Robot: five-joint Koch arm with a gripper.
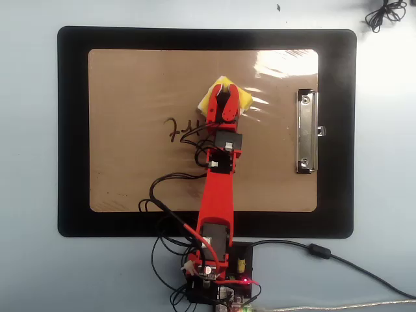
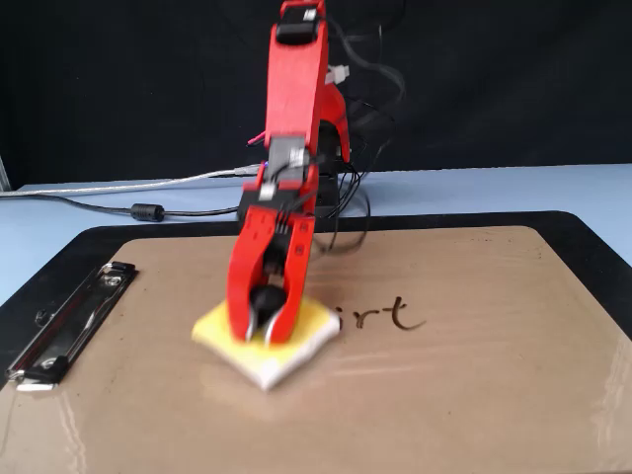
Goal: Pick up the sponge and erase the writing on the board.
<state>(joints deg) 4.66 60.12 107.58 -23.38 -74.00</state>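
The red hand (image 2: pixel 265 331) grips the yellow sponge (image 2: pixel 269 348), pressing it flat on the clipboard (image 2: pixel 474 395) beside the writing (image 2: pixel 380 316), ready to wipe.

One red robot arm (image 1: pixel 216 195) with one gripper (image 2: pixel 259 336). One yellow sponge (image 2: pixel 301 341), one brown board (image 1: pixel 130 84) bearing one metal clip (image 1: pixel 307 131), one handwritten word (image 2: pixel 380 316), one black mat (image 1: pixel 71 130).
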